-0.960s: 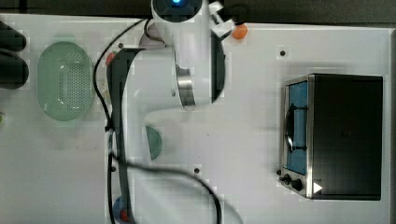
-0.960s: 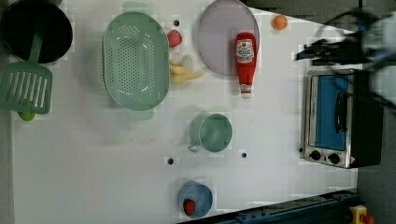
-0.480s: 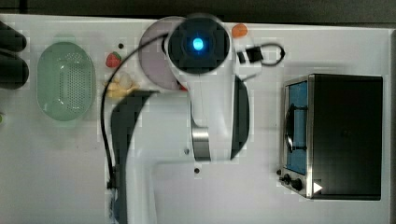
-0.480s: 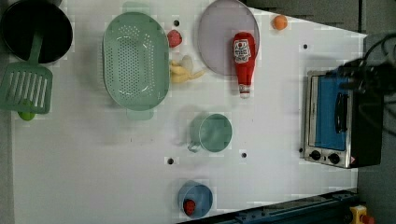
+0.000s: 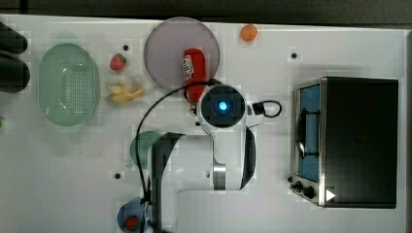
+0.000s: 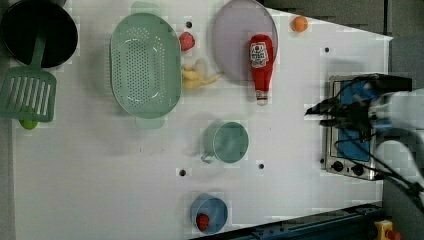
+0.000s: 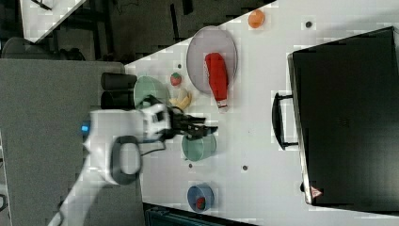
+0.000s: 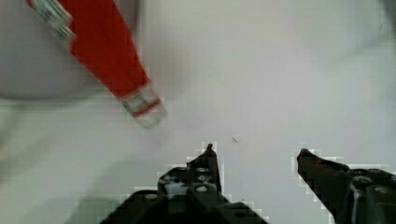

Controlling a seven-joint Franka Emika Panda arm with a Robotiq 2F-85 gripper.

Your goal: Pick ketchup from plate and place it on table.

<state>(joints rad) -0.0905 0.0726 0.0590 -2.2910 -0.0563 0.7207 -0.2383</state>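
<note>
The ketchup [image 6: 261,62] lies flat on the plate [image 6: 235,40], its nozzle poking over the rim onto the white worktop [image 6: 100,175]. In the wrist view the gripper [image 8: 254,151] hangs above bare worktop with its fingers [image 8: 208,161] spread wide and holding nothing, the ketchup nozzle [image 8: 142,105] near them but apart. In the top view the arm [image 5: 223,141] covers the nozzle end, so how close it sits there is hard to judge. A green cup [image 6: 227,142] stands below the plate in the left view, and a toaster oven [image 5: 350,141] sits at the top view's right
</note>
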